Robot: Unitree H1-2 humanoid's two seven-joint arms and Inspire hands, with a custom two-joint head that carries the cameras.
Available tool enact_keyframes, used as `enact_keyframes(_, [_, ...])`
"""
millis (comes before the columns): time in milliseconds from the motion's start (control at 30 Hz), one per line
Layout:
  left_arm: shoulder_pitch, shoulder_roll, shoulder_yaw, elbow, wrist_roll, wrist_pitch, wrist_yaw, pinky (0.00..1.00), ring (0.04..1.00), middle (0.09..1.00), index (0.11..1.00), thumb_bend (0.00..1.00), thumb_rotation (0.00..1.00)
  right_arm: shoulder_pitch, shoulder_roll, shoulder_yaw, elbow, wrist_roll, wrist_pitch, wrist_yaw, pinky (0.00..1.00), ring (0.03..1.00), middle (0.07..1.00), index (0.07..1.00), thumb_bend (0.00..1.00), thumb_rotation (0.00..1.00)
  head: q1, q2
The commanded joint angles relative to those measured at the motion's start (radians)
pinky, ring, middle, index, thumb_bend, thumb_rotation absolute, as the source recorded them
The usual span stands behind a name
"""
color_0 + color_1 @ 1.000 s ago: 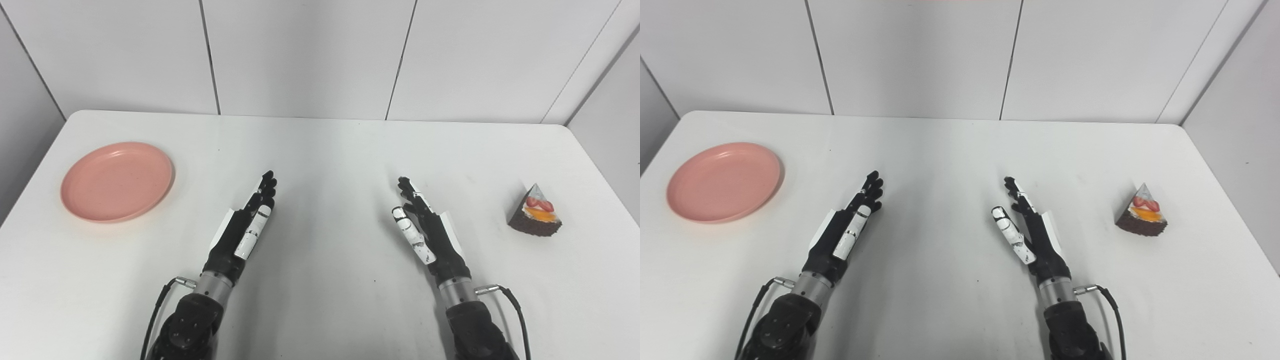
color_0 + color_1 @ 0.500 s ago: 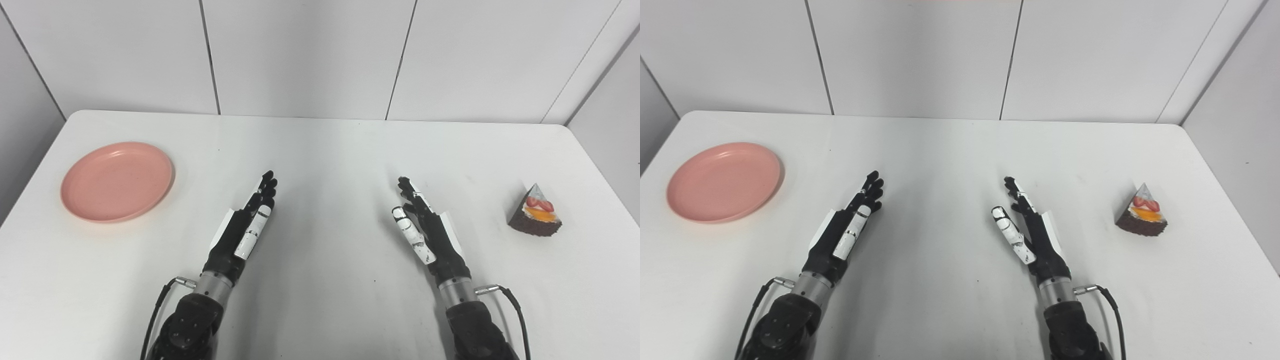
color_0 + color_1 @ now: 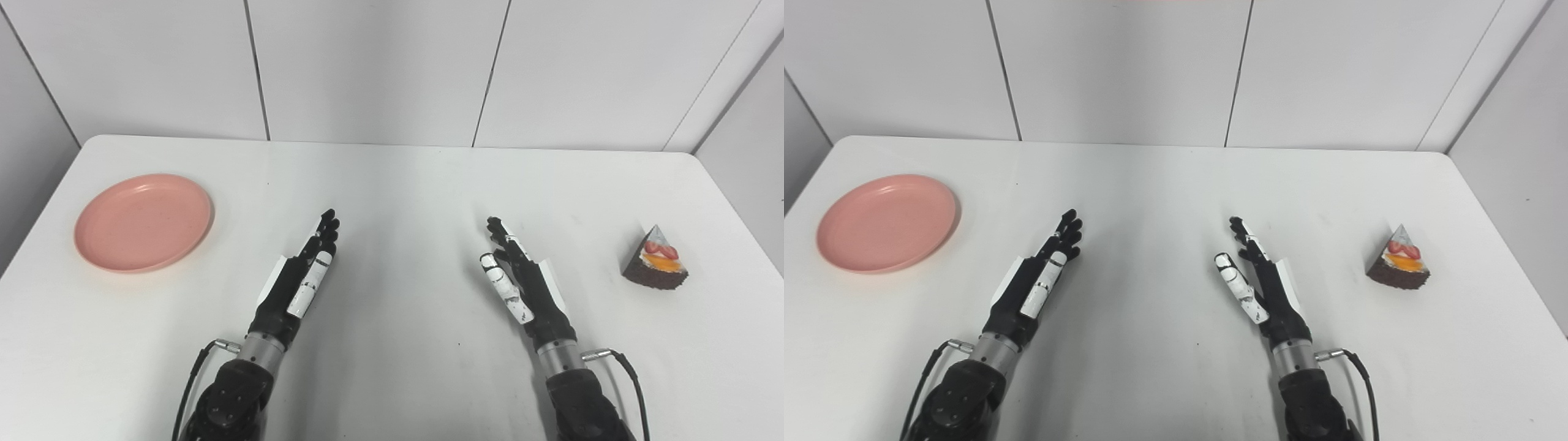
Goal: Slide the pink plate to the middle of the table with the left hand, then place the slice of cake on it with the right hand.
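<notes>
Nearest the bottom of the frame, the left hand point(image 3: 300, 275) and right hand point(image 3: 519, 275) both hover over the tabletop point(image 3: 404, 184), fingers stretched out and released, holding nothing, looks like a ready pose to me. Further up, the slice of cake point(image 3: 656, 267) sits at the right edge, tip pointing up-frame. The pink plate point(image 3: 144, 222) lies flat at the left, so nothing's started yet.
</notes>
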Motion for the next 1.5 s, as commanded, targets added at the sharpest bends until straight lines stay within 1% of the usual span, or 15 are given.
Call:
enact_keyframes(0, [0.028, 0.011, -0.008, 0.036, 0.019, 0.087, -0.010, 0.96, 0.986, 0.987, 0.978, 0.45, 1.00, -0.001, 0.001, 0.008, -0.001, 0.003, 0.009, 0.016, 0.86, 0.915, 0.921, 0.916, 0.34, 1.00, 0.000, 0.002])
enact_keyframes(667, [0.029, 0.010, -0.007, 0.036, 0.015, 0.082, -0.012, 0.96, 0.988, 0.991, 0.983, 0.43, 1.00, -0.001, 0.000, 0.009, 0.001, 0.001, 0.005, 0.014, 0.86, 0.911, 0.919, 0.912, 0.34, 1.00, 0.001, 0.004])
enact_keyframes(733, [0.028, 0.010, -0.009, 0.036, 0.017, 0.081, -0.012, 0.96, 0.987, 0.991, 0.983, 0.43, 1.00, -0.002, 0.000, 0.007, 0.004, 0.004, 0.004, 0.015, 0.86, 0.912, 0.919, 0.913, 0.34, 1.00, 0.016, 0.002])
enact_keyframes(833, [0.026, 0.000, -0.011, 0.043, 0.015, 0.089, -0.010, 0.96, 0.993, 0.997, 0.985, 0.44, 1.00, -0.003, -0.012, 0.004, 0.007, 0.006, 0.004, 0.021, 0.87, 0.916, 0.923, 0.916, 0.33, 1.00, 0.088, -0.016])
enact_keyframes(867, [0.024, -0.008, -0.013, 0.048, 0.015, 0.092, -0.008, 0.97, 0.996, 0.999, 0.986, 0.44, 1.00, -0.003, -0.020, 0.003, 0.011, 0.011, -0.003, 0.026, 0.87, 0.916, 0.924, 0.916, 0.33, 1.00, 0.131, -0.032])
enact_keyframes(900, [0.024, -0.014, -0.016, 0.050, 0.018, 0.092, -0.004, 0.98, 0.999, 1.000, 0.990, 0.43, 1.00, -0.003, -0.025, 0.000, 0.013, 0.018, -0.008, 0.031, 0.87, 0.916, 0.925, 0.918, 0.36, 1.00, 0.131, -0.032])
enact_keyframes(967, [0.023, -0.027, -0.025, 0.062, 0.031, 0.083, 0.007, 0.98, 1.000, 1.000, 0.992, 0.44, 1.00, -0.001, -0.037, -0.006, 0.028, 0.038, -0.026, 0.038, 0.87, 0.918, 0.928, 0.922, 0.37, 1.00, 0.202, -0.067])
enact_keyframes(1000, [0.022, -0.031, -0.028, 0.067, 0.036, 0.079, 0.010, 0.98, 1.000, 1.000, 0.992, 0.44, 1.00, 0.000, -0.042, -0.008, 0.034, 0.044, -0.034, 0.039, 0.87, 0.918, 0.929, 0.924, 0.37, 1.00, 0.202, -0.067])
enact_keyframes(1033, [0.018, -0.040, -0.036, 0.080, 0.048, 0.070, 0.018, 0.99, 1.000, 1.000, 0.992, 0.44, 1.00, -0.001, -0.051, -0.013, 0.050, 0.058, -0.049, 0.045, 0.87, 0.918, 0.929, 0.924, 0.37, 1.00, 0.280, -0.102])
enact_keyframes(1067, [0.016, -0.046, -0.042, 0.089, 0.058, 0.062, 0.023, 0.98, 1.000, 1.000, 0.996, 0.45, 1.00, 0.000, -0.057, -0.016, 0.061, 0.068, -0.060, 0.048, 0.88, 0.924, 0.934, 0.929, 0.35, 1.00, 0.280, -0.102])
enact_keyframes(1100, [0.012, -0.054, -0.047, 0.104, 0.067, 0.055, 0.030, 0.98, 1.000, 1.000, 0.998, 0.45, 1.00, -0.003, -0.064, -0.020, 0.077, 0.080, -0.074, 0.052, 0.88, 0.926, 0.937, 0.931, 0.34, 1.00, 0.333, -0.128])
enact_keyframes(1133, [0.008, -0.060, -0.050, 0.114, 0.073, 0.049, 0.034, 0.98, 1.000, 1.000, 0.999, 0.45, 1.00, -0.004, -0.069, -0.023, 0.089, 0.087, -0.084, 0.056, 0.88, 0.929, 0.939, 0.934, 0.33, 1.00, 0.333, -0.128])
enact_keyframes(1200, [-0.007, -0.079, -0.058, 0.141, 0.086, 0.043, 0.049, 0.98, 1.000, 1.000, 1.000, 0.44, 1.00, -0.013, -0.074, -0.032, 0.119, 0.113, -0.105, 0.065, 0.90, 0.933, 0.942, 0.939, 0.33, 1.00, 0.399, -0.165])
enact_keyframes(1300, [-0.025, -0.101, -0.068, 0.176, 0.104, 0.021, 0.075, 0.97, 1.000, 0.999, 1.000, 0.40, 1.00, -0.025, -0.080, -0.045, 0.163, 0.139, -0.134, 0.073, 0.93, 0.938, 0.940, 0.943, 0.34, 1.00, 0.432, -0.189])
enact_keyframes(1467, [-0.038, -0.113, -0.082, 0.209, 0.139, -0.003, 0.102, 0.95, 0.984, 0.981, 1.000, 0.40, 1.00, -0.021, -0.089, -0.049, 0.139, 0.147, -0.100, 0.094, 0.97, 0.963, 0.962, 0.955, 0.28, 1.00, 0.453, -0.205])
